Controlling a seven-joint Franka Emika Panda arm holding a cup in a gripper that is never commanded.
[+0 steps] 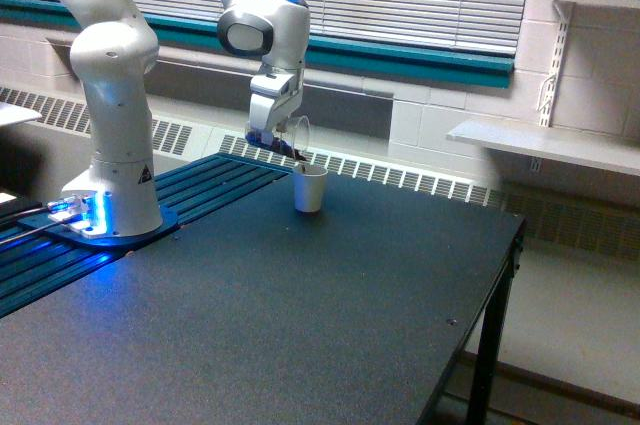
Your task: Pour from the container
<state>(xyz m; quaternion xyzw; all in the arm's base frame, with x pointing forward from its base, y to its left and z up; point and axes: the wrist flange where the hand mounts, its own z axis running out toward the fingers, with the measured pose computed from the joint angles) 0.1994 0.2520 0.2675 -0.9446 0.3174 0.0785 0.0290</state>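
My gripper (272,136) is shut on the container (296,139), a small clear plastic cup. The container is tipped over towards the exterior view's right, its rim just above the white paper cup (310,189). Dark brown bits show at its lower lip, right over the white cup's mouth. The white cup stands upright on the dark table (300,305), near the far edge. I cannot see inside the white cup.
The arm's white base (110,195) stands at the exterior view's left, on blue slats with a blue light. The table's edge (500,275) drops off at the right. A radiator grille and a window sill run behind the table. A white shelf (545,145) hangs on the right wall.
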